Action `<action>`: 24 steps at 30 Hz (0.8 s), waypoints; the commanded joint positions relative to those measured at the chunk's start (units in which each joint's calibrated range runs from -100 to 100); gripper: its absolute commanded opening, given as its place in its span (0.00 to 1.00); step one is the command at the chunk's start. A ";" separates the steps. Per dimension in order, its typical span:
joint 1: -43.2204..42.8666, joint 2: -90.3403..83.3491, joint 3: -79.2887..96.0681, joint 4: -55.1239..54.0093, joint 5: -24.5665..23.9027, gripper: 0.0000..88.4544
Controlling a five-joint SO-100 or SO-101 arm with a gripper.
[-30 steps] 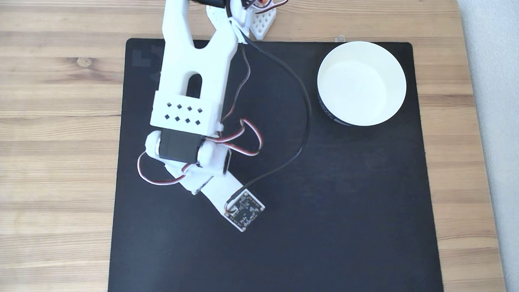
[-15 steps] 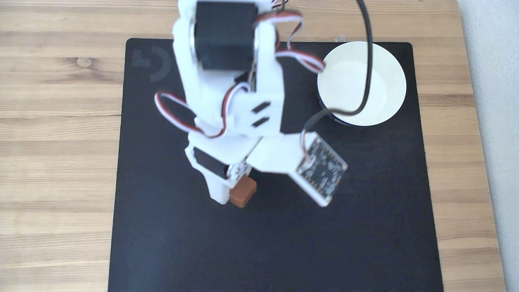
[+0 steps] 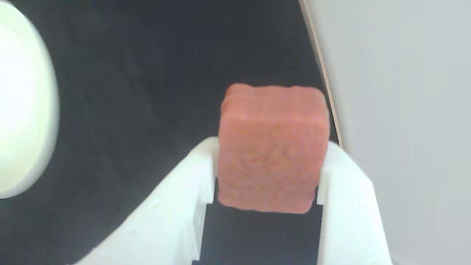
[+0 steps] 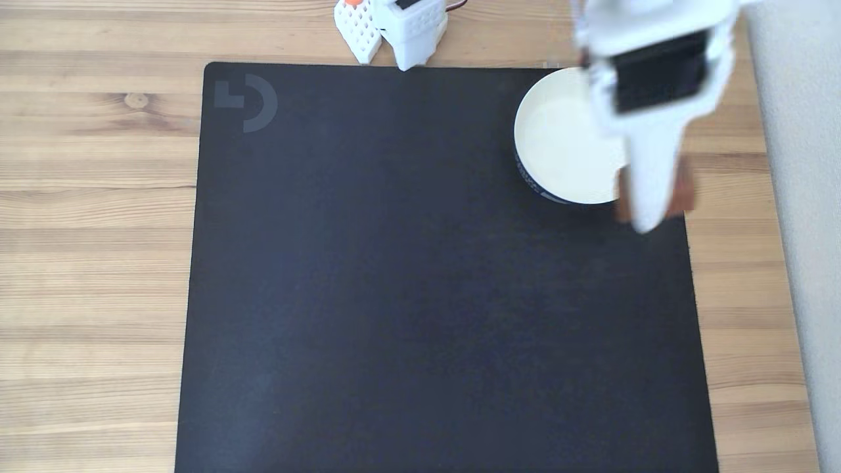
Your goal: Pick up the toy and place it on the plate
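Progress: we judge the pick-up done, since the toy (image 3: 272,147) is off the mat (image 4: 394,295) and carried in the claw; the placing is not yet done, as the plate (image 4: 558,138) holds nothing we can see.

What is left: we think the toy has to come over the middle of the plate, go down, and be let go.

Claw: the claw (image 3: 266,162) is closed on the toy, a white finger (image 3: 191,184) pressed to each side of it in the wrist view.

Toy: in the wrist view it sits upright between the fingers, well to the right of the plate's (image 3: 22,103) bright rim, above the mat's (image 3: 147,73) edge. In the fixed view the toy (image 4: 683,190) shows as a blurred brown patch just beside the plate's lower right rim, not over its bowl.

Arm: in the fixed view the arm's blurred white end reaches down across the plate's right side, its tip just past the plate's lower right edge. The claw (image 4: 650,203) points away from the arm's base (image 4: 394,26), which stands well to the plate's left at the mat's top edge.

Blur: we cannot tell from the fixed view how high above the plate the toy hangs.
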 commanded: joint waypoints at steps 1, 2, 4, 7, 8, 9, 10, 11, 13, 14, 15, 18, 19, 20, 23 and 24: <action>-6.94 -7.64 8.70 -5.41 -0.71 0.03; -7.94 -9.06 11.49 -7.02 -0.76 0.03; -10.37 -13.81 21.13 -11.51 -0.76 0.03; -11.20 -19.57 31.50 -13.96 -0.76 0.03; -11.20 -21.48 35.02 -14.47 -0.76 0.03; -11.20 -24.57 41.32 -15.40 -0.76 0.03; -11.20 -25.90 44.84 -16.25 -0.76 0.03; -11.12 -26.99 48.17 -17.35 -0.76 0.03; -11.20 -30.40 58.72 -22.51 -0.76 0.03; -11.29 -31.74 62.32 -24.46 -0.76 0.03; -11.54 -32.57 64.40 -25.65 -0.76 0.03; -13.96 -35.49 73.50 -31.07 -0.86 0.03; -14.63 -35.82 75.57 -32.34 -1.39 0.03; -15.30 -35.82 77.38 -33.52 -2.12 0.03; -18.48 -35.07 82.33 -38.35 -3.11 0.03; -18.90 -35.07 82.60 -39.03 -3.11 0.03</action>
